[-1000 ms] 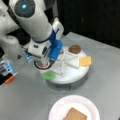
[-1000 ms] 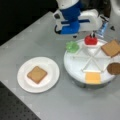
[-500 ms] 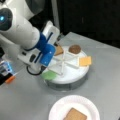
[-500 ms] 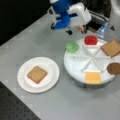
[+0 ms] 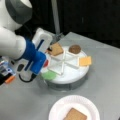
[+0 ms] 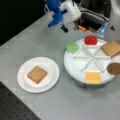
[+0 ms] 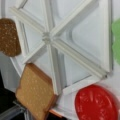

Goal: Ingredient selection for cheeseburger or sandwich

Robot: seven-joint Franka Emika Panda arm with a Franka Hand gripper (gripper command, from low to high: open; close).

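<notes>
We saw the arm's gripper (image 6: 65, 28) raised above the counter (image 6: 30, 40), beside the round divided tray (image 6: 75, 65) on the side nearest the green leaf piece (image 6: 72, 46) and the red disc (image 6: 90, 40); it touched nothing, and its fingers were apart and carried nothing. In a front view the arm's blue and white wrist (image 5: 37, 53) hung over the tray's left edge, partly hiding the red disc. One toast square (image 6: 37, 74) already lay alone on the white paper plate (image 6: 51, 81), so we judged the sandwich to have its base only, with the picking of fillings in hand. The tray held the second toast square (image 6: 111, 48), the dark brown disc (image 6: 114, 68) and the yellow square (image 6: 93, 77), each on the rim outside the wedges, with at least one wedge empty. The wrist view looked down on the tray's hub (image 7: 46, 37), the toast and the red disc close below. A pick, we judged, would call for a level descent onto one flat piece, clear of the raised dividers.
</notes>
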